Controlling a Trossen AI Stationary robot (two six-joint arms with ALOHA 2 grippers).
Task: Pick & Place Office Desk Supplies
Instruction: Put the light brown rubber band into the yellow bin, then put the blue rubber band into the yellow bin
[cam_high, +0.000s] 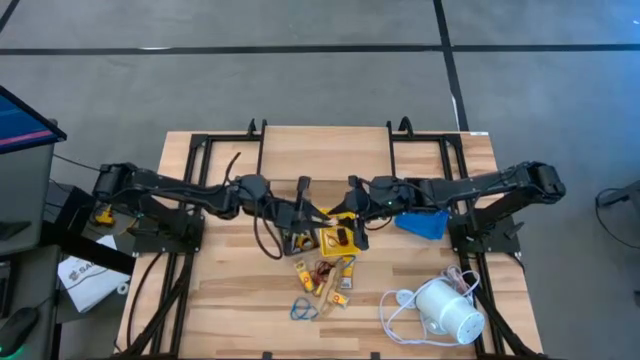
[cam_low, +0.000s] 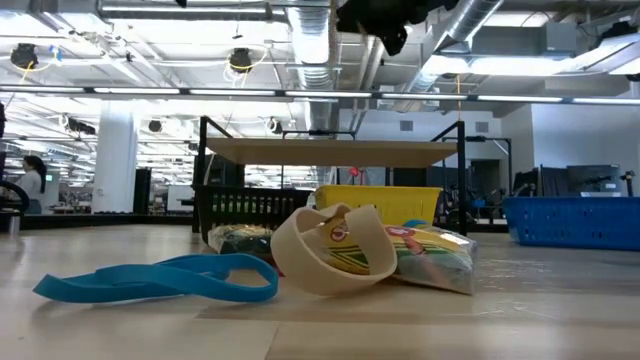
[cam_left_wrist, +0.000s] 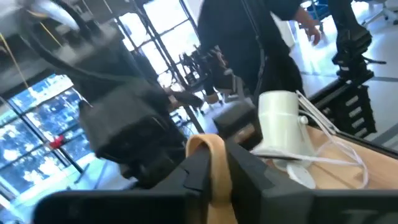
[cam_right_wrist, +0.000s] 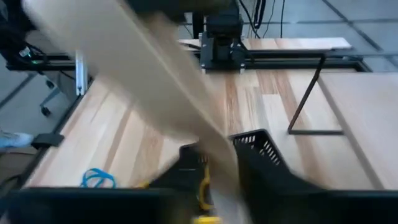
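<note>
Both arms meet above the middle of the table. My left gripper (cam_high: 306, 208) and my right gripper (cam_high: 351, 204) face each other, each shut on a broad tan band (cam_high: 326, 214) that spans the gap between them. Below them lie loose supplies (cam_high: 322, 278): a curled tan band (cam_low: 330, 250) resting on its edge, a clear packet of coloured pieces (cam_low: 435, 258), and a blue rubber band (cam_high: 303, 308) flat on the wood. In the low view only a dark part of an arm (cam_low: 380, 20) shows at the top. My left gripper pinches the tan band (cam_left_wrist: 211, 163) between its two fingers; the strip stands edge-up in the gap and is lifted clear of the table. My right gripper has the band's other part (cam_right_wrist: 219, 163) running down between its fingers; the band stretches away from it as a flat strip (cam_right_wrist: 143, 74), clear of the table.
A yellow tray (cam_high: 338, 240) and a black mesh tray (cam_right_wrist: 261, 152) stand right under the grippers, and a blue tray (cam_high: 422, 223) sits to their right. A white cylindrical device (cam_high: 450, 310) with a white cord lies near the front right. Black frames (cam_high: 430, 150) flank the far part.
</note>
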